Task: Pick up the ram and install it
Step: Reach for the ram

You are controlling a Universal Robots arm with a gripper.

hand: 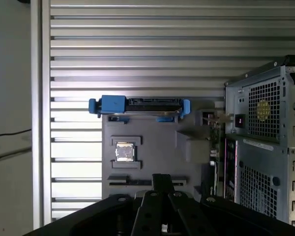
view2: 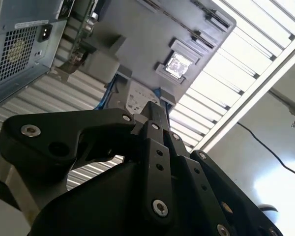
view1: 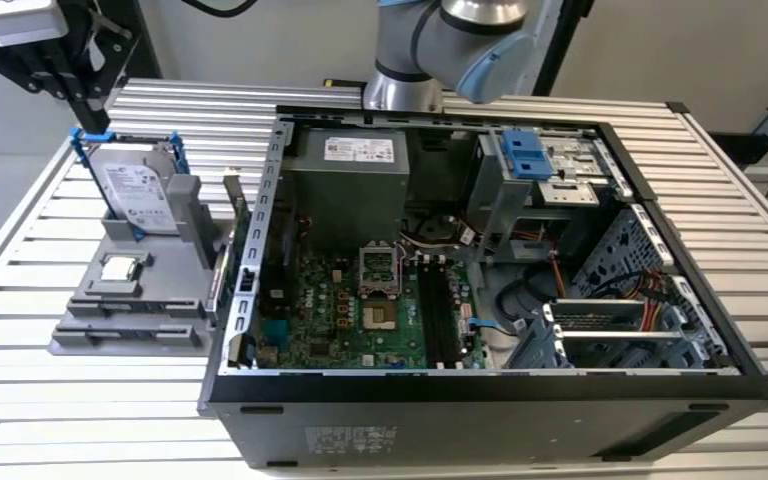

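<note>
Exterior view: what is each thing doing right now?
Case: open, on its side.
Ram: on edge in the holder, not picked up.
Hard drive: upright in the holder.
Chip: flat in the holder.
Gripper: shut, empty, over the holder.

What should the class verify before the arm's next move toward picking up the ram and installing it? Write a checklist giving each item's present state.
1. Nothing in the hand: ok, it holds nothing.
2. Is the hand open for a grasp: not ok, it is shut.
3. Finding the ram: ok, it stands on edge in the grey holder, in the long slots at the front.
4. Is the hand above the ram: not ok, it hangs over the hard drive, behind the ram in the exterior view.
5. Are the motherboard slots free: ok, they look empty.
6. Slot latches open: cannot tell.
</note>
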